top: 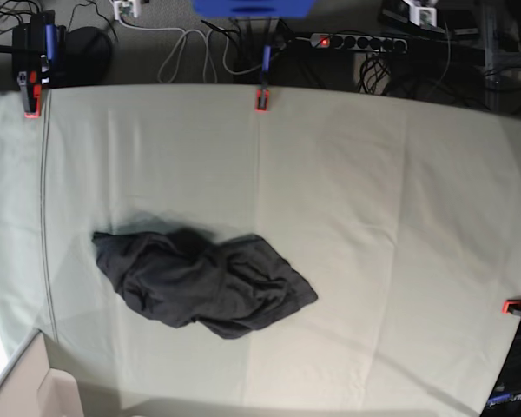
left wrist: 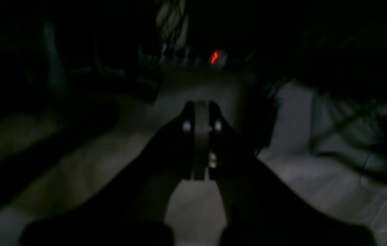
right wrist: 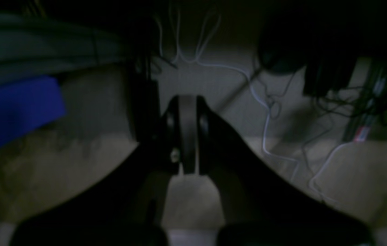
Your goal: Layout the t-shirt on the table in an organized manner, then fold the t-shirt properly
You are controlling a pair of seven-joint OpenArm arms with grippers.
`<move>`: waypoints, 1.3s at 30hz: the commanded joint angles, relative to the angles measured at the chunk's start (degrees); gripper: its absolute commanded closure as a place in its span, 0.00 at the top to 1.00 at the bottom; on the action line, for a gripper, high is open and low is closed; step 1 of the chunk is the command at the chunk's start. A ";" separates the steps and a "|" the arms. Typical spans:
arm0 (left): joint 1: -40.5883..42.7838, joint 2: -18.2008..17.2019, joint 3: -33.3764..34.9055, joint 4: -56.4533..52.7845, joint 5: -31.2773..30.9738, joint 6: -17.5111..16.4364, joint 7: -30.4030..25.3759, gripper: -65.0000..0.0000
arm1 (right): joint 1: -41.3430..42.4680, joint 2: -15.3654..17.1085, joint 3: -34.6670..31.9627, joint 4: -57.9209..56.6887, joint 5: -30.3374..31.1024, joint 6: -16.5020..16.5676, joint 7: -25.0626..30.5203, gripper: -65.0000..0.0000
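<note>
The dark charcoal t-shirt (top: 201,282) lies crumpled in a heap on the left-centre of the table (top: 391,217), which is covered in pale grey-green cloth. No graphic shows on it. Only the tips of both grippers appear at the top edge of the base view. The left wrist view is dark; my left gripper (left wrist: 201,106) has its jaws together and holds nothing, over a dim floor. The right wrist view is also dark; my right gripper (right wrist: 187,100) is shut and empty. The shirt and the table top show in neither wrist view.
Red-orange clamps grip the table's edges at the back (top: 262,99), back left (top: 30,102) and right (top: 514,306). A power strip (top: 356,41) and cables lie behind the table. A cardboard box (top: 17,387) sits at the front left corner. White cables (right wrist: 265,112) and a blue object (right wrist: 12,112) lie below the right gripper.
</note>
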 commanded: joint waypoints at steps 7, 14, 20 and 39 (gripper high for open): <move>8.18 -4.50 -1.77 23.44 -3.51 0.47 -1.06 0.00 | -4.46 2.01 0.12 18.00 0.08 0.12 1.49 0.00; 0.97 1.30 -7.04 32.50 -3.07 0.38 -0.45 0.00 | -0.51 2.10 -0.49 23.98 -0.10 0.12 1.49 0.00; -11.60 2.36 -6.87 31.97 -2.98 0.38 3.16 0.03 | 4.33 2.10 -0.49 26.35 -0.10 0.12 1.40 0.00; -56.97 11.76 8.61 -3.64 -2.98 -0.06 18.98 0.54 | 6.35 1.66 -0.41 27.14 -0.10 0.12 -8.00 0.00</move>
